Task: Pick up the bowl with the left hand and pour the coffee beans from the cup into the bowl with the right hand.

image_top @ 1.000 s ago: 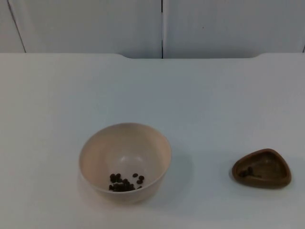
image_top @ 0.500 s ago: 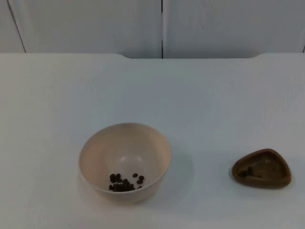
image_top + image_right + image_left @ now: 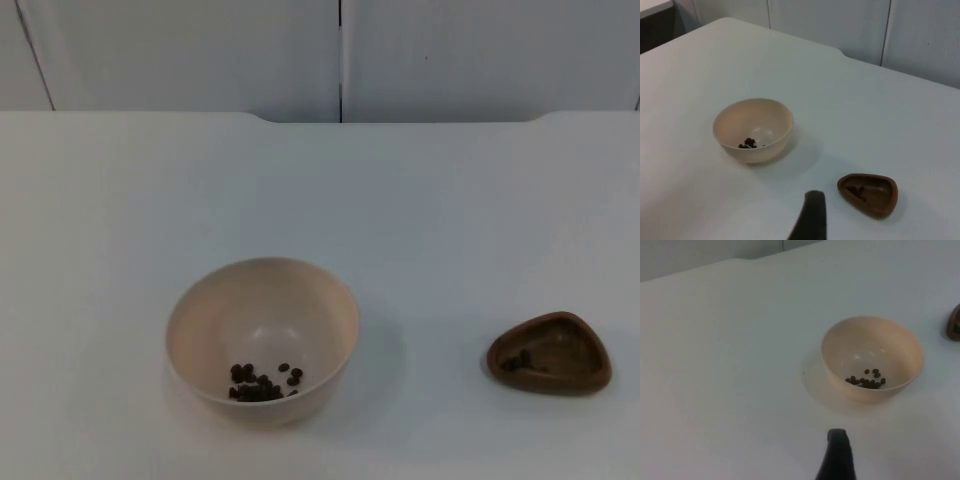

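Left gripper (image 3: 838, 455) hangs above the white table (image 3: 450, 220), short of the beige bowl (image 3: 262, 340) and touching nothing; with 1 fingertip in view I cannot tell how wide it stands. Right gripper (image 3: 810, 215) also hangs off the table, holding nothing, its opening equally unclear. That bowl sits upright with a small heap of coffee beans (image 3: 262, 383) inside. Well apart to its right lies the brown cup (image 3: 550, 353), a few beans in it

table (image 3: 420, 220) — white, bare | wall (image 3: 180, 55) — grey partition panels, vertical seam
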Tool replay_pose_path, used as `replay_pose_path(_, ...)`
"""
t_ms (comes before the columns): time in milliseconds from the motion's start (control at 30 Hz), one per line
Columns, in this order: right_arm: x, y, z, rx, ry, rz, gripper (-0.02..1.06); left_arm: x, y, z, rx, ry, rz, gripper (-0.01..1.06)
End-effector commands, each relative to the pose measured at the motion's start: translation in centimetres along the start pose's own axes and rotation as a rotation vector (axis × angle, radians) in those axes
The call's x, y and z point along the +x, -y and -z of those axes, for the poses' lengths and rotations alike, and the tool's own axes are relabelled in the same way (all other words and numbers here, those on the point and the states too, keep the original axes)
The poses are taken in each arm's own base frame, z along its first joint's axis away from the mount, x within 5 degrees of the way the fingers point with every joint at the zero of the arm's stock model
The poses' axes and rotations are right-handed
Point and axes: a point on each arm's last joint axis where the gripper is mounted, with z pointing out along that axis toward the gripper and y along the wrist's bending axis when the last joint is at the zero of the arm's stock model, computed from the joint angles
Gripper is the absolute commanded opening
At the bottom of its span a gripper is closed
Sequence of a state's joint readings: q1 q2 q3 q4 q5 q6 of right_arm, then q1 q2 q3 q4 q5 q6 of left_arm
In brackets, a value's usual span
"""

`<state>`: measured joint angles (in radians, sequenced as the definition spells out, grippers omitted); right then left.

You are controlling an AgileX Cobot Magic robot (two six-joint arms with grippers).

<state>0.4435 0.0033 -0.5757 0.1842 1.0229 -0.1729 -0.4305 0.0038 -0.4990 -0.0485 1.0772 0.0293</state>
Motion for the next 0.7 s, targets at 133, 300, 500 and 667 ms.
replay_pose_path(133,0.9,-0.1,0.0,-0.009,-0.086,0.004,0.71,0.1,0.0,0.0,0.003,0.001,0.002,0.63)
replay_pose_path(300,1.1,0.6,0.1,0.064,-0.113,-0.015,0.71,0.1,0.1,0.0,0.009,0.002,0.005,0.63)
replay_pose_path(500,0.8,1.1,0.1,0.127,-0.077,-0.039,0.71,0.1,0.1,0.0,0.01,0.002,0.006,0.63)
replay_pose_path(667,2.0,1.3,-1.1,0.127,-0.129,-0.052,0.71,0.1,0.1,0.0,0.011,0.002,0.006,0.63)
